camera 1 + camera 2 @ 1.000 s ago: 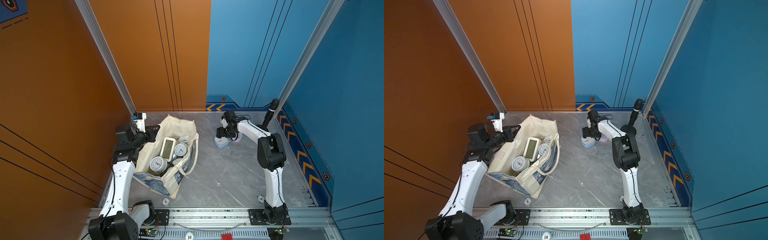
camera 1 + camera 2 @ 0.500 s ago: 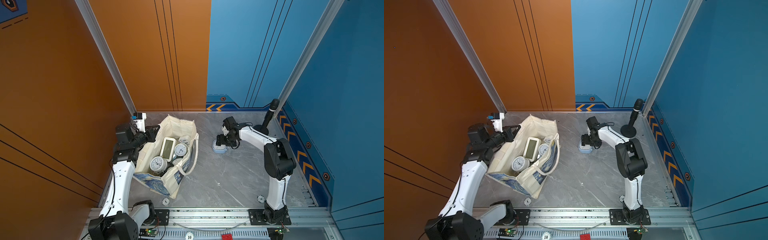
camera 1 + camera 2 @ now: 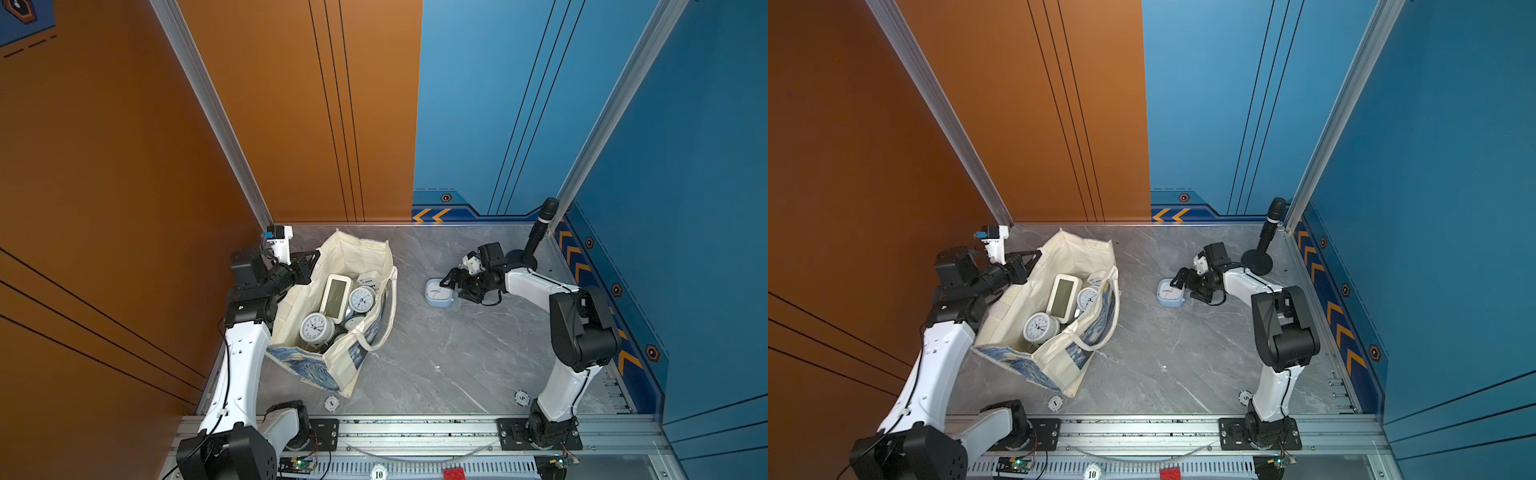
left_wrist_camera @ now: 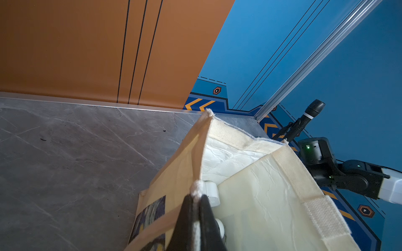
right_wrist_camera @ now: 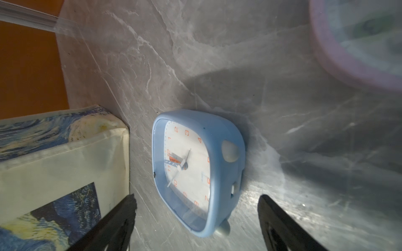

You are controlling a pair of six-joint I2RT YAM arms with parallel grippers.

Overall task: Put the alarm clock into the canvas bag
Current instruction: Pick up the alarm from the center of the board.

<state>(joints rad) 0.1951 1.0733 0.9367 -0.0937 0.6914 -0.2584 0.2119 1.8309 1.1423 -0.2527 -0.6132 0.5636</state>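
left gripper (image 3: 316, 253): fingers pressed together, pinching the rim of the cream canvas bag (image 3: 357, 253) with the blue-and-yellow swirl print. The left wrist view shows rim cloth clamped between both black fingers (image 4: 185, 213).
canvas bag: sits on the left part of the grey marble-look tabletop (image 3: 436, 365), mouth open and upward, seen in both top views (image 3: 1075, 257).
bag contents: white rectangular digital clock (image 3: 336, 297), two round white analog clocks (image 3: 316, 328). More lies underneath, partly hidden.
alarm clock (image 3: 439, 293): light-blue rounded-square plastic with a white dial and orange numerals. It lies face up on the tabletop, outside the bag and apart from it.
right gripper (image 3: 455, 288): jaws spread wide, low at the alarm clock. The right wrist view (image 5: 196, 198) shows the clock (image 5: 195, 171) between the fingertips, with a gap on each side and no contact visible.
other: lilac-rimmed object (image 5: 348, 65), blurred, can't identify. Black microphone on round stand (image 3: 540, 232) at the far right corner.
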